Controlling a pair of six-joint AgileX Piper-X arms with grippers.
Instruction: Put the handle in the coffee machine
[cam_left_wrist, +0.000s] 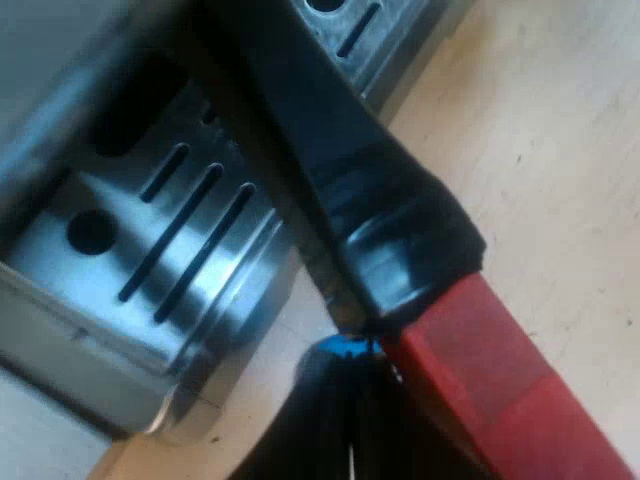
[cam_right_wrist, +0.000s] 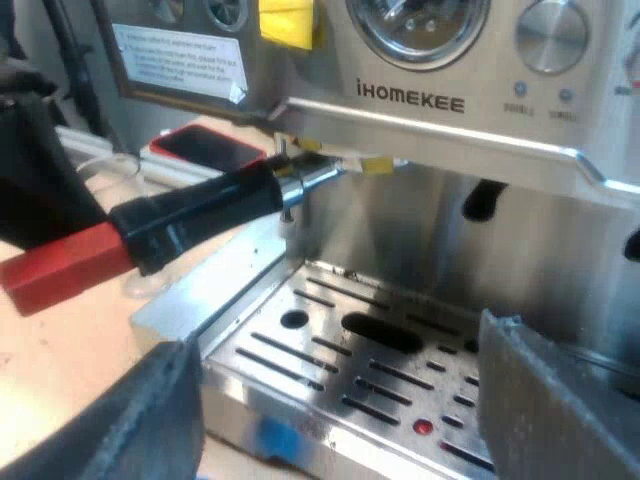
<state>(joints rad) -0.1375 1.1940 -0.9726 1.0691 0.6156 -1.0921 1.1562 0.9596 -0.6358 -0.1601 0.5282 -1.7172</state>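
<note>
The handle (cam_left_wrist: 400, 220) is black with a red end (cam_left_wrist: 500, 380) and crosses close over the slotted metal drip tray (cam_left_wrist: 50, 260). My left gripper (cam_left_wrist: 352, 352) is shut on nothing, against its side near where the black meets the red. Seen from the right wrist, the handle (cam_right_wrist: 200, 215) sticks out sideways from under the espresso machine (cam_right_wrist: 420, 110), its metal end up at the brew head, and the left gripper (cam_right_wrist: 40, 190) is at the red end (cam_right_wrist: 60, 265). My right gripper (cam_right_wrist: 338, 345) hangs open over the drip tray (cam_right_wrist: 330, 400), its fingers (cam_right_wrist: 150, 420) wide apart and holding nothing.
Light wooden tabletop (cam_left_wrist: 560, 150) lies beside the tray. A flat black thing with a red rim (cam_right_wrist: 205, 145) sits by the machine. A pressure gauge (cam_right_wrist: 415, 25), a knob (cam_right_wrist: 550, 35) and a yellow note (cam_right_wrist: 285, 20) are on the machine's face. A dark spout (cam_right_wrist: 480, 200) hangs under it.
</note>
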